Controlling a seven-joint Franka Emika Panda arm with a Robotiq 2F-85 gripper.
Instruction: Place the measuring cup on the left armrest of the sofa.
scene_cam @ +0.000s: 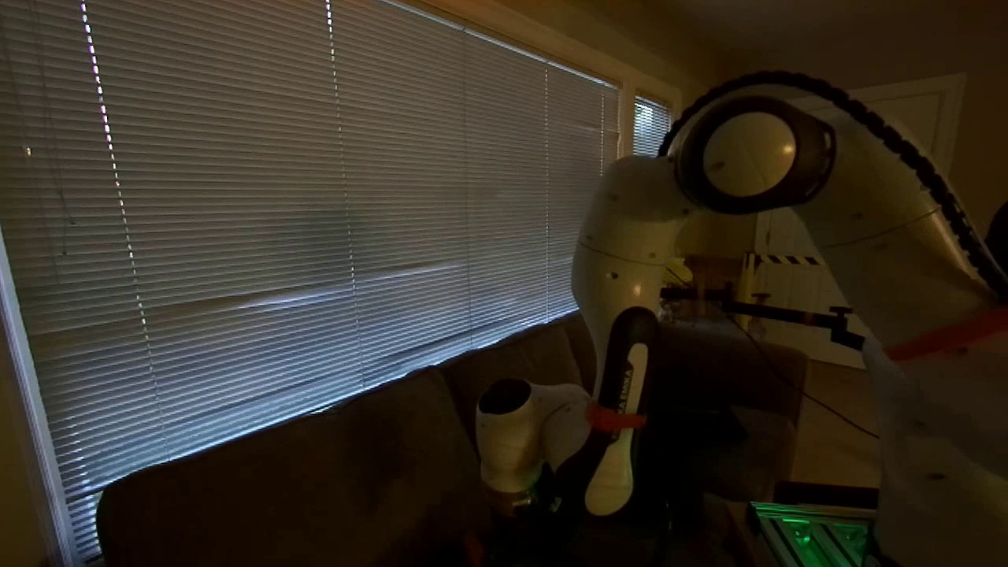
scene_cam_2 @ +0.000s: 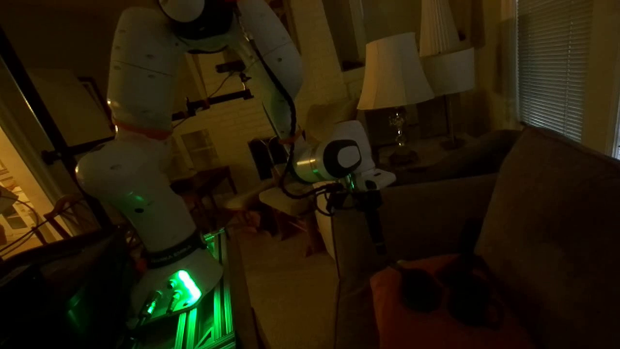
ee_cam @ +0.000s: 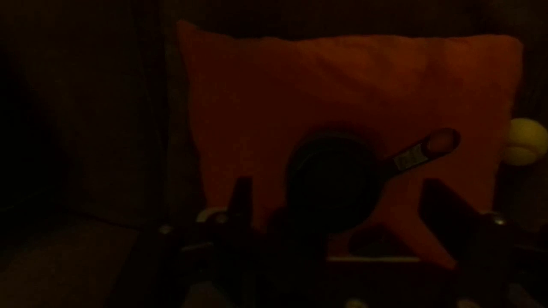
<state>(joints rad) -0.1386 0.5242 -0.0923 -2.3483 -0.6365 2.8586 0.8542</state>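
Observation:
The measuring cup (ee_cam: 332,167) is a dark round cup with a labelled handle. It lies on an orange cushion (ee_cam: 265,85) in the wrist view. A dark cup shape with a handle also shows in an exterior view (scene_cam_2: 420,291). My gripper (ee_cam: 337,184) is open, its fingers apart on either side of the cup in the picture; contact does not show. The gripper (scene_cam_2: 379,246) points down in front of an armrest (scene_cam_2: 426,208) of the dark brown sofa (scene_cam: 276,472). I cannot tell whether this is the left armrest. The gripper's fingers are lost in the dark in an exterior view.
A second dark object (scene_cam_2: 477,303) lies on the cushion. A yellow ball (ee_cam: 525,141) sits beside the cushion. The sofa back (scene_cam_2: 557,218) rises beside it. Lamps (scene_cam_2: 395,72) stand behind the armrest. Window blinds (scene_cam: 315,236) hang behind the sofa. The scene is very dark.

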